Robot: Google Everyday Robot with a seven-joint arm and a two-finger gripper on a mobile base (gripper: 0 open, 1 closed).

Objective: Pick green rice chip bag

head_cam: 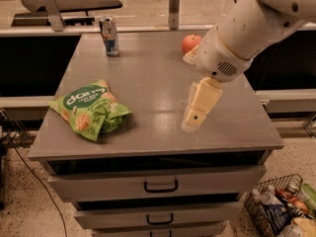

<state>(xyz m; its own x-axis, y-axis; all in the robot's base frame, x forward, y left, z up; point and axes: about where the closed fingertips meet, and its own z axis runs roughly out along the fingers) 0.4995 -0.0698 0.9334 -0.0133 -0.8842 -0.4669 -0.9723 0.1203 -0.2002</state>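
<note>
The green rice chip bag (89, 110) lies crumpled on the left front part of the grey table top (148, 73), its dark green oval with white lettering facing up. My gripper (190, 124) hangs from the big white arm (247, 28) over the right front part of the table, pointing down and well to the right of the bag, not touching it. Nothing shows in the gripper.
A red apple (189, 42) sits at the back of the table, partly behind the arm. A blue and silver can (109, 35) stands at the back left. Drawers (160, 185) are below the top. A wire basket of items (279, 212) stands on the floor at the right.
</note>
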